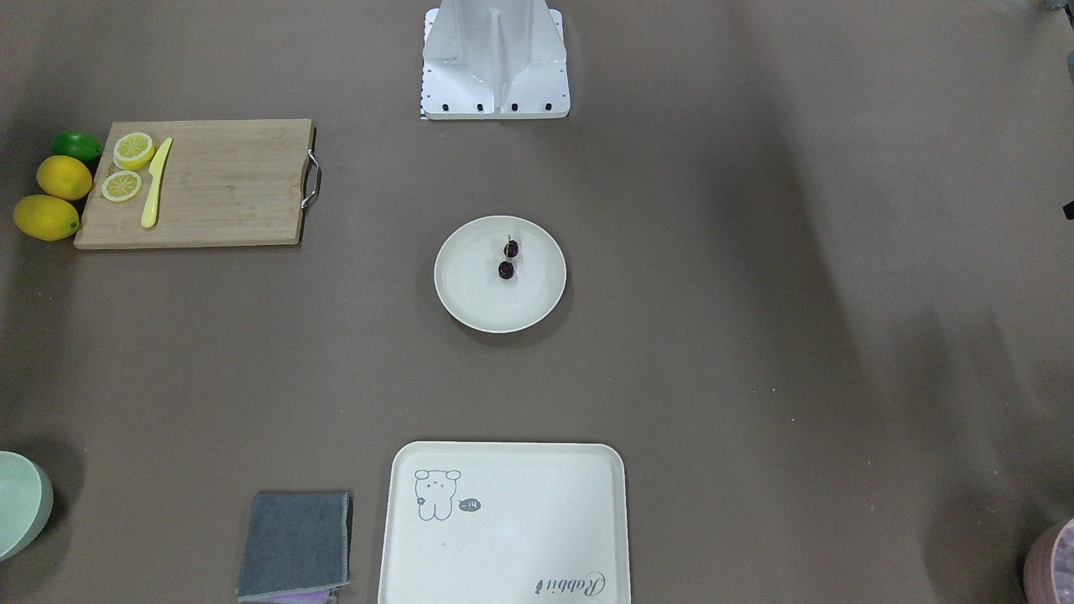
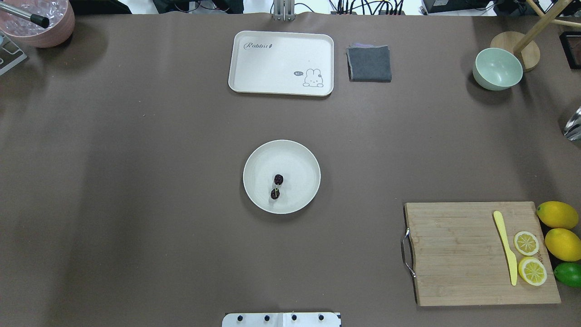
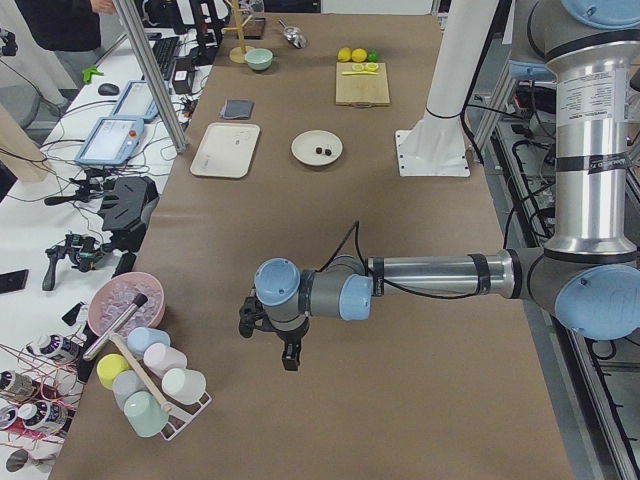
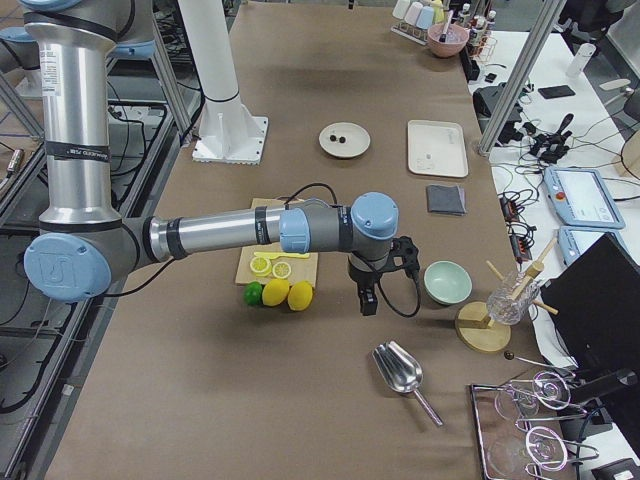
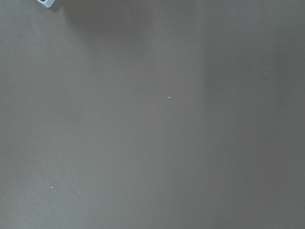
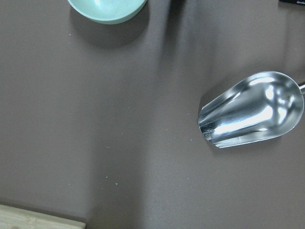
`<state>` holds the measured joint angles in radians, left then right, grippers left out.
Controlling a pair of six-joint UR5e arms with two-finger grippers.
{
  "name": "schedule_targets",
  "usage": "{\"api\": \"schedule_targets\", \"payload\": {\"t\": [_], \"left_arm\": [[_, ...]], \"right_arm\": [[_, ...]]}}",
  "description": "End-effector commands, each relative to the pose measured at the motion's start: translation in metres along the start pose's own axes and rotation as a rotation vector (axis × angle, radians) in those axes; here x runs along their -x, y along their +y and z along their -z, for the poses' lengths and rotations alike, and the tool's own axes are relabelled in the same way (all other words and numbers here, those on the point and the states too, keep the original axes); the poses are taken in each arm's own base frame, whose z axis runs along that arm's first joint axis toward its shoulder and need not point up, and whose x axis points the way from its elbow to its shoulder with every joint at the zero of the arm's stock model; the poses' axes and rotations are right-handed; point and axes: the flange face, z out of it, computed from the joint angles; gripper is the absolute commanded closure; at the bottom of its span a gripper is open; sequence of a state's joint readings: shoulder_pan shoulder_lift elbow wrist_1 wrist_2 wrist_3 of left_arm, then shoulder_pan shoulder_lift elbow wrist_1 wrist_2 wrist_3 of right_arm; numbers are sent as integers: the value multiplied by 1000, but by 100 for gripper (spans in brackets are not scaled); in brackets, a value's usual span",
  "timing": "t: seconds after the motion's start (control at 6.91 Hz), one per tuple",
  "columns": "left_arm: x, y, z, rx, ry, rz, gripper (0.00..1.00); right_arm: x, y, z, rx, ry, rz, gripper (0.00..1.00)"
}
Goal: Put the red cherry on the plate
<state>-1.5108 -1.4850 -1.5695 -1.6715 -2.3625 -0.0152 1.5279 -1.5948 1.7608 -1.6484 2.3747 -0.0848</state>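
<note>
The red cherry (image 1: pixel 508 260), two dark round fruits on thin stems, lies inside the off-white plate (image 1: pixel 470 312) at the table's middle; it also shows as cherry (image 2: pixel 277 186) on plate (image 2: pixel 302 156). Neither arm is near it. The left gripper (image 3: pixel 281 345) hangs over bare table far toward the robot's left end, seen only from the side, so I cannot tell whether it is open or shut. The right gripper (image 4: pixel 367 298) hovers beyond the lemons near the green bowl, and I cannot tell its state either. Both wrist views show no fingers.
A cream tray (image 2: pixel 281 63) and grey cloth (image 2: pixel 369 63) lie at the far edge. A cutting board (image 2: pixel 458 254) carries lemon slices and a yellow knife, with lemons (image 2: pixel 558 227) and a lime beside it. A green bowl (image 2: pixel 497 69), metal scoop (image 6: pixel 252 109) and pink bowl (image 2: pixel 41 20) sit at the ends.
</note>
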Motion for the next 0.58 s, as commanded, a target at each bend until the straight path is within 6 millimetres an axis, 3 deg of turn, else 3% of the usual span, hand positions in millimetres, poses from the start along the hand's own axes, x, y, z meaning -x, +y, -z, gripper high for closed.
{"api": "schedule_targets", "payload": {"t": [0.0,0.14,0.43], "left_arm": [[19,-6,28,-67,-4,-7,2],[22,-9,28,-69,-13,-87,2],[24,-8,26,-67,-11,-87,2]], "right_arm": [[-15,5,14,-25,18,-30,0],[-21,9,21,-41,34,-40,0],[-21,9,34,-65,43,-39,0]]}}
